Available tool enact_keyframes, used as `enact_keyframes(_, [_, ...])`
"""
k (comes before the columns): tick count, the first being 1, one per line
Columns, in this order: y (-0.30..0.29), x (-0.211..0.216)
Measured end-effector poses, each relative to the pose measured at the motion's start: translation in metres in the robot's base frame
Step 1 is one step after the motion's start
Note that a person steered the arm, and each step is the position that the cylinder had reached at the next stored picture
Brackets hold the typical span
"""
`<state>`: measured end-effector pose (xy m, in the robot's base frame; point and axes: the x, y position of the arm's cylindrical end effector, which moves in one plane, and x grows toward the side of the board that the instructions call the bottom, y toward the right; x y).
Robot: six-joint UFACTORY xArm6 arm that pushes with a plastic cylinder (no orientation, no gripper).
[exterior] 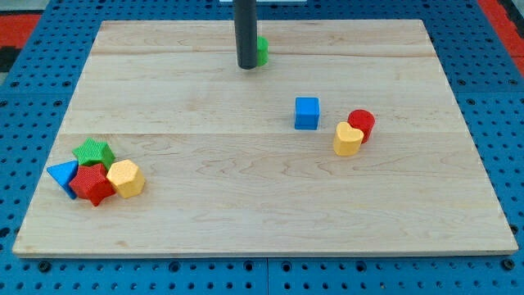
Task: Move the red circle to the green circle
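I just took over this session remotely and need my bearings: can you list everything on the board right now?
green circle: 1, green, top centre, mostly hidden behind the rod
blue cube: 1, blue, right of centre
red circle: 1, red, right of the blue cube
yellow heart: 1, yellow, touching the red circle's lower left
green star: 1, green, lower-left cluster, top
blue triangle: 1, blue, cluster's left
red star: 1, red, cluster's middle
yellow hexagon: 1, yellow, cluster's right
wooden board: 1, light wood
my tip: 1, dark rod end, beside the green circle's left

A pale wooden table (pixel 246 213) of joined planks fills the view. Blue pegboard (pixel 33 90) surrounds it, with red patches at 10 and 2 o'clock corners.
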<state>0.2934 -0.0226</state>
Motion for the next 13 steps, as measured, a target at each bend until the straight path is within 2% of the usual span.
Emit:
enact_keyframes(2, [0.016,-0.03])
enact_keyframes(3, [0.041,-0.029])
enact_keyframes(4, [0.099,-0.004])
enact_keyframes(5, [0.185,0.026])
enact_keyframes(6, [0.234,0.087])
enact_keyframes(7, [0.233,0.157])
enact_keyframes(8, [0.207,0.164])
enact_keyframes(9, [0.177,0.16])
enact_keyframes(12, [0.153,0.127])
enact_keyframes(13, [0.126,0.121])
